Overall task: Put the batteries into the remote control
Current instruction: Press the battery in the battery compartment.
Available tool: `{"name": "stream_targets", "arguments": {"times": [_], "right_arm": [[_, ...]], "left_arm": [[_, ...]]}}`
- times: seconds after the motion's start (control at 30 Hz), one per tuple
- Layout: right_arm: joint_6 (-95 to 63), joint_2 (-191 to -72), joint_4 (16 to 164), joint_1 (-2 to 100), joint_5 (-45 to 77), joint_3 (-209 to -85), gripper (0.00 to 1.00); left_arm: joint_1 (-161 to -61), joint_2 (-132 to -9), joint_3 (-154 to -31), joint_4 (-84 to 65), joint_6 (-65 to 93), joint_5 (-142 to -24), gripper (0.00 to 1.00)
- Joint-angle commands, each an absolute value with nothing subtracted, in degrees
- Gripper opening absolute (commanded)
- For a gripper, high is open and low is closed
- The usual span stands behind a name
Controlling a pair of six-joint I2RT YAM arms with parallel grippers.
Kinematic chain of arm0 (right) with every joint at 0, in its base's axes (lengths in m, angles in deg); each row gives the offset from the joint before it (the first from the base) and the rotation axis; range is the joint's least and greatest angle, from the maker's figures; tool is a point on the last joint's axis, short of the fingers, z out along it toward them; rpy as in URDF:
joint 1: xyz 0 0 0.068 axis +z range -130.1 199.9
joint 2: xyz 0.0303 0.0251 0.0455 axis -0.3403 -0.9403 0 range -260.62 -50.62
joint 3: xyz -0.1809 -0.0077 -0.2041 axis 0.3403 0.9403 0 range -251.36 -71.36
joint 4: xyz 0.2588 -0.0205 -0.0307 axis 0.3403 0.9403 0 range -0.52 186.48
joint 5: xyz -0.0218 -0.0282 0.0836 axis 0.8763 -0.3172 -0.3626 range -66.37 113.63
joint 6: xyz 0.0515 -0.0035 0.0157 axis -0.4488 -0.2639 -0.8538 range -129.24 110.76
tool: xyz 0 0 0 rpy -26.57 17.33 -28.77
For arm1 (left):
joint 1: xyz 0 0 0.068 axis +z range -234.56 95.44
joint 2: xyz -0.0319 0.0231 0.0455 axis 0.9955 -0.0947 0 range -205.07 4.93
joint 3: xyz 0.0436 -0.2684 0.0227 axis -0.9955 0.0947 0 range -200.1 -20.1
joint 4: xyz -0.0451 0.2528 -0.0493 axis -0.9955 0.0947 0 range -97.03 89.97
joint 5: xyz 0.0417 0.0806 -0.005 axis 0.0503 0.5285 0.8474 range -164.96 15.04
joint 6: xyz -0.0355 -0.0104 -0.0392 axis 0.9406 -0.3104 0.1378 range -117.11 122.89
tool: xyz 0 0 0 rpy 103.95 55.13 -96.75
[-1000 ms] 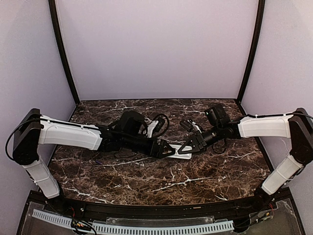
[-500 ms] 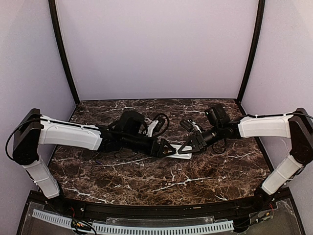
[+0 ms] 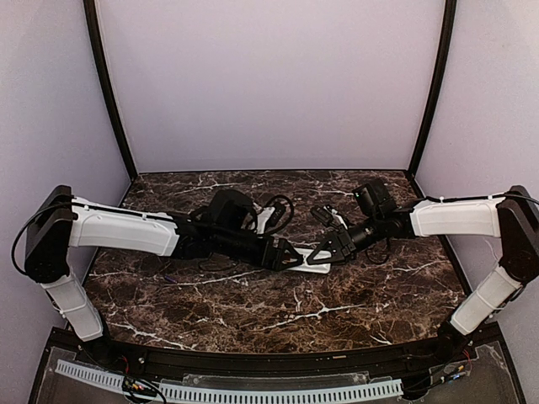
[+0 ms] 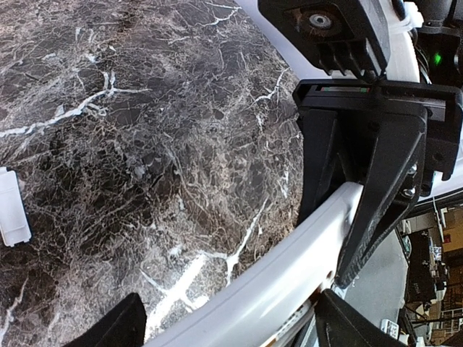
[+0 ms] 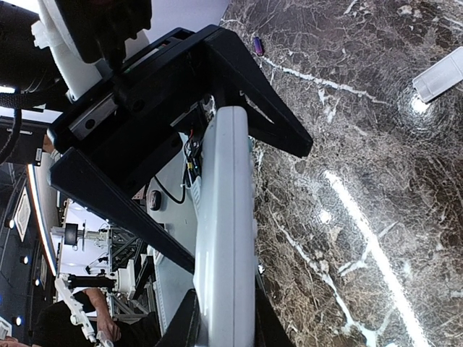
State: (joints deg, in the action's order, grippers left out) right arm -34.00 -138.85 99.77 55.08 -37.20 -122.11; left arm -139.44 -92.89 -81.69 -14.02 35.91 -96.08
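The white remote control [image 3: 310, 263] lies at mid-table between both grippers. My right gripper [image 3: 327, 250] is shut on its right end; in the right wrist view the fingers [image 5: 187, 322] clamp both long edges of the remote [image 5: 228, 210] at my gripper [image 5: 224, 307]. My left gripper [image 3: 288, 255] is open, its black fingers [image 5: 278, 126] straddling the remote's other end with gaps on each side. In the left wrist view the remote [image 4: 289, 267] runs diagonally between my gripper's spread fingers [image 4: 230, 311]. I cannot pick out any batteries.
A small loose white cover piece [image 4: 11, 206] lies on the marble, and it also shows in the right wrist view [image 5: 441, 72]. A tiny purple object [image 5: 258, 45] lies on the table beyond the left gripper. Walls enclose the dark marble table [image 3: 253, 320].
The left arm has edged slightly right, toward the remote. The right arm and the remote have stayed in place.
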Motion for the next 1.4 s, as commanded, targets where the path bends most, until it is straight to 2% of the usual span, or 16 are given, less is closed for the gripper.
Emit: {"name": "stream_targets", "arguments": {"times": [0.0, 0.33, 0.6, 1.0, 1.07, 1.23, 1.37], "right_arm": [[-33.77, -138.77, 98.36, 55.29, -38.16, -123.22, 0.00], [-33.94, -138.54, 98.29, 55.27, -38.47, -123.38, 0.00], [-34.20, -137.75, 97.89, 55.29, -39.33, -123.33, 0.00], [-35.15, -136.43, 95.91, 55.05, -40.93, -122.46, 0.00], [-35.18, -136.32, 95.81, 55.05, -40.91, -122.30, 0.00], [-34.97, -136.90, 95.73, 55.05, -40.58, -122.01, 0.00], [-34.70, -137.53, 95.51, 55.04, -40.13, -121.58, 0.00]], "left_arm": [[-139.45, -93.77, -82.99, -12.78, 35.60, -95.70, 0.81], [-139.48, -94.36, -83.35, -11.37, 35.34, -94.19, 0.80], [-139.41, -94.67, -83.59, -5.61, 32.94, -90.95, 0.70], [-139.42, -94.58, -82.87, -1.74, 31.03, -88.99, 0.61], [-139.36, -94.41, -82.78, -2.17, 31.24, -89.28, 0.63], [-139.37, -93.26, -82.50, -4.59, 31.47, -91.38, 0.79], [-138.98, -91.12, -81.76, -7.69, 31.73, -93.03, 0.85]]}}
